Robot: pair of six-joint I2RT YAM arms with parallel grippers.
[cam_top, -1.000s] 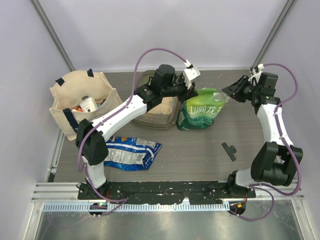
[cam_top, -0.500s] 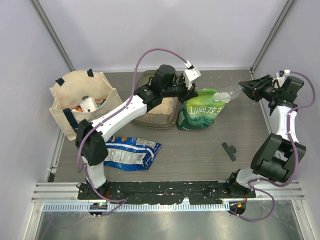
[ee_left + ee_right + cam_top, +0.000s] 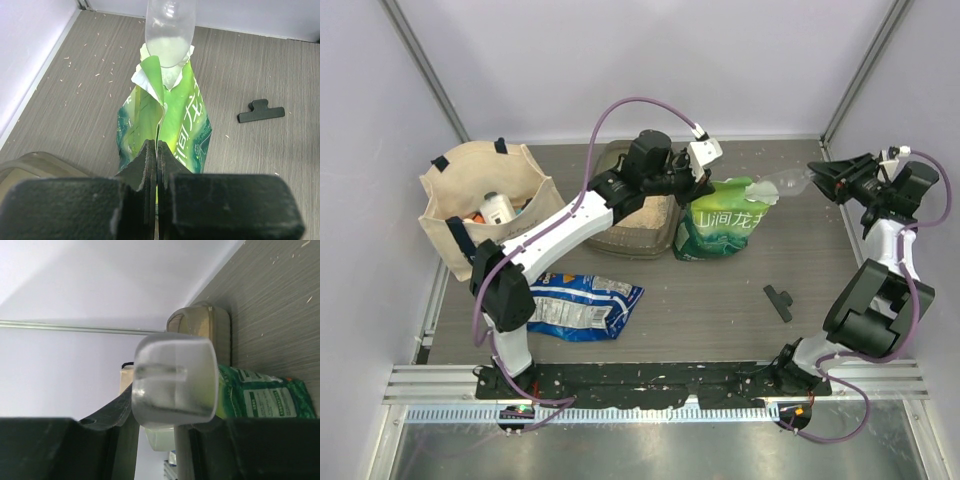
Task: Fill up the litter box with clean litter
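The litter box [image 3: 618,243], a smoky brown tray, sits at the back centre with tan clean litter [image 3: 646,212] in it, partly hidden by my left arm. Its corner shows in the left wrist view [image 3: 35,165] and its end in the right wrist view [image 3: 200,322]. My left gripper [image 3: 698,185] [image 3: 156,150] is shut on the top edge of the upright green-and-white bag [image 3: 722,232] [image 3: 185,125]. My right gripper [image 3: 822,181] [image 3: 175,432] is shut on the handle of a clear plastic scoop [image 3: 782,186] [image 3: 175,385]. The scoop's bowl [image 3: 169,35] hovers at the bag's torn mouth.
A beige tote bag [image 3: 485,205] with items inside stands at the left. A blue crinkly packet [image 3: 580,303] lies in front of it. A black clip [image 3: 779,301] [image 3: 261,111] lies on the table right of the green bag. Walls close in behind and at both sides.
My right gripper has drawn back to the right with the scoop, and its wrist has turned. The scoop's bowl now sits at the bag's mouth rather than over it. The left arm has not moved.
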